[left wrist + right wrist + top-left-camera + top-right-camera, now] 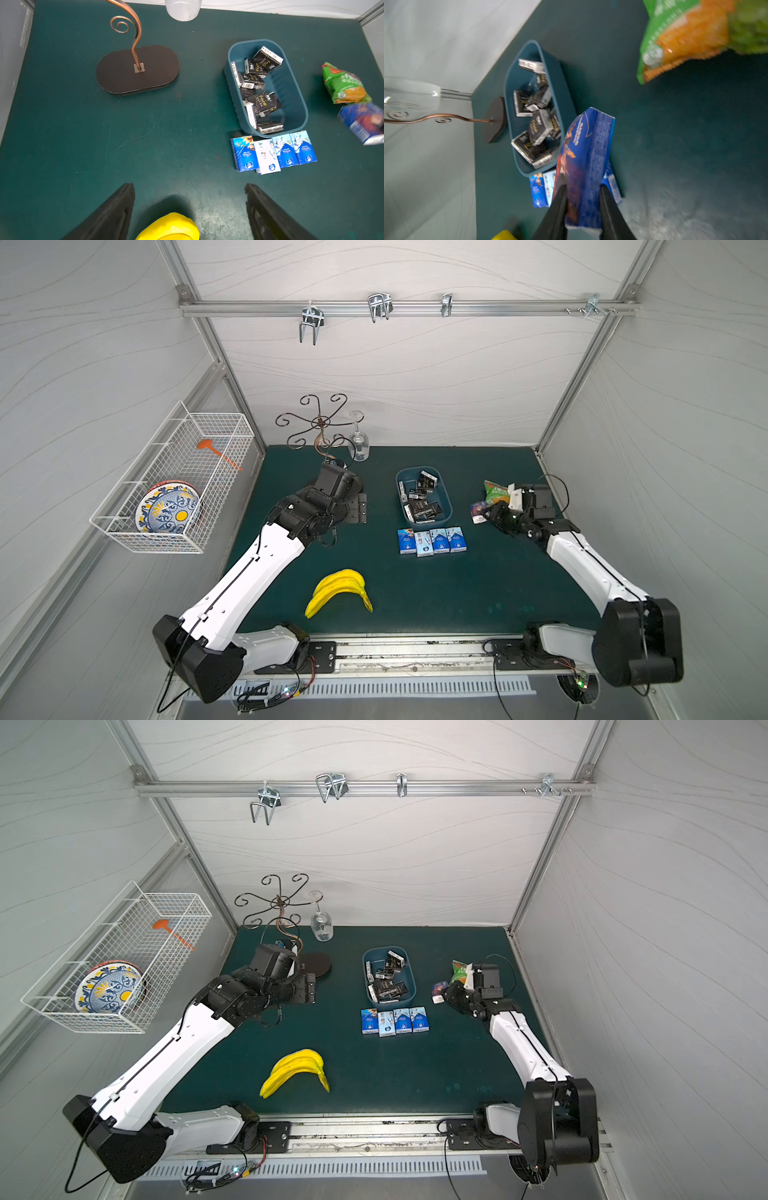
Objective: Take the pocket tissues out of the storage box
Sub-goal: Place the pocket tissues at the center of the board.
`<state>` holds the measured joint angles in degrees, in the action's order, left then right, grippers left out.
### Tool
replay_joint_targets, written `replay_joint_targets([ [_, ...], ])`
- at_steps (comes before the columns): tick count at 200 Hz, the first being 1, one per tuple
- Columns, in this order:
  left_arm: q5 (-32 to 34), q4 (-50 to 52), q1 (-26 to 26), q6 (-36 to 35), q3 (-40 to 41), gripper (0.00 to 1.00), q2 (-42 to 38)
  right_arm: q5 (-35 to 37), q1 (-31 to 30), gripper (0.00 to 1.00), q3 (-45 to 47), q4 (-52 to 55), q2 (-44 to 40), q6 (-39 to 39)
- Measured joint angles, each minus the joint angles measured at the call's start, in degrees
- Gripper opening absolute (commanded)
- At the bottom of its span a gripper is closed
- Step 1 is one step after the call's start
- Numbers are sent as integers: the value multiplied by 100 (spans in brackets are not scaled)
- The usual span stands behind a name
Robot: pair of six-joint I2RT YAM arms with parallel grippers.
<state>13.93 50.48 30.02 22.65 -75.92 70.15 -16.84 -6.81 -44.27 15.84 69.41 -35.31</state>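
The blue-grey storage box (444, 488) (295, 83) (562, 97) stands mid-table with several black pocket tissues (422, 499) (262, 101) heaped inside. Several blue-and-white packets (432, 540) (274, 154) lie in a row on the mat against its near side. To the right of the box my right gripper (583, 188) (492, 514) is shut on a purple-blue packet (585, 149) (363, 122), held above the mat. My left gripper (189, 185) is open over bare mat left of the box, with nothing gripped.
A green-orange snack bag (496, 491) (685, 35) lies just behind the right gripper. A scrolled metal stand (322, 423) with a hanging glass (358, 443) is at the back left. Yellow bananas (338, 593) lie at the front. A white wire basket (174, 477) hangs on the left wall.
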Motion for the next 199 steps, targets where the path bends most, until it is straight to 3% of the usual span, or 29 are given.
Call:
replay_joint_targets([
  [49, -208, -76, 0, 114, -136, 87, 83, -138, 142, 27, 894, 103, -221, 37],
  [96, -219, -79, 2, 153, -184, 87, 59, -157, 142, 30, 1093, 61, 42, 28],
  [122, -221, -79, 0, 157, -184, 87, 50, -125, 142, 38, 1137, 33, 131, 44],
  [145, -223, -79, 2, 160, -184, 87, 50, 59, 142, 51, 1187, 144, 63, 81],
  [199, -284, -81, 2, 184, -184, 87, 50, 625, 136, 53, 1019, 605, -197, 372],
])
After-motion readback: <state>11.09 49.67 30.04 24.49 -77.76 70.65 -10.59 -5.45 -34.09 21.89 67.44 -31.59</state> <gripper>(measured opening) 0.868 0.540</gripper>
